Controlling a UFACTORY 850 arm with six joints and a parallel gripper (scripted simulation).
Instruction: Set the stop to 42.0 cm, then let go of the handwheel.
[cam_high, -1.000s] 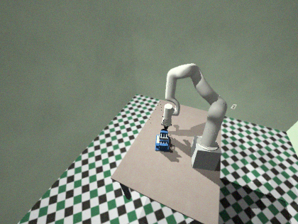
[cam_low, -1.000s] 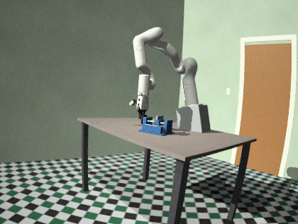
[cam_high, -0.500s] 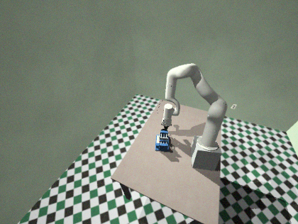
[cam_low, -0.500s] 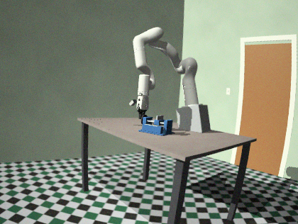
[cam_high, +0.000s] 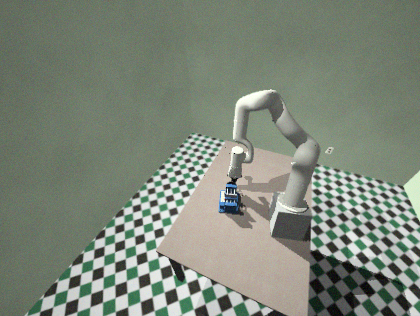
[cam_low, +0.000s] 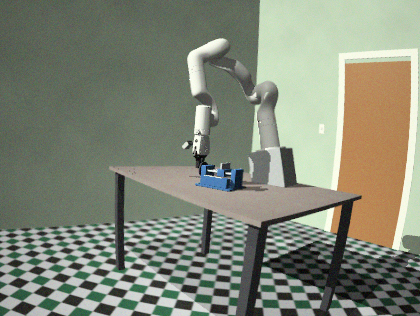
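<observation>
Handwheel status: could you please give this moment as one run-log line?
gripper: shut on handwheel | blue stop fixture: on table | stop reading: cannot tell | release: not yet done

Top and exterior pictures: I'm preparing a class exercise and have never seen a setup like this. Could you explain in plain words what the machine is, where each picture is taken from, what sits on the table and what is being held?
The white machine is a robot arm with six joints, standing on a grey pedestal on a brown table. At its tip is a gripper, a two-fingered clamp that points straight down.

One picture looks down from high up on the table and the checkered floor. The other is taken from the side at about table height, with an orange door behind.

On the table sits a small blue fixture: a frame with rails and a sliding grey stop. The gripper reaches down at the fixture's end away from the pedestal. It is shut on the handwheel there, though the wheel is too small to make out.
</observation>
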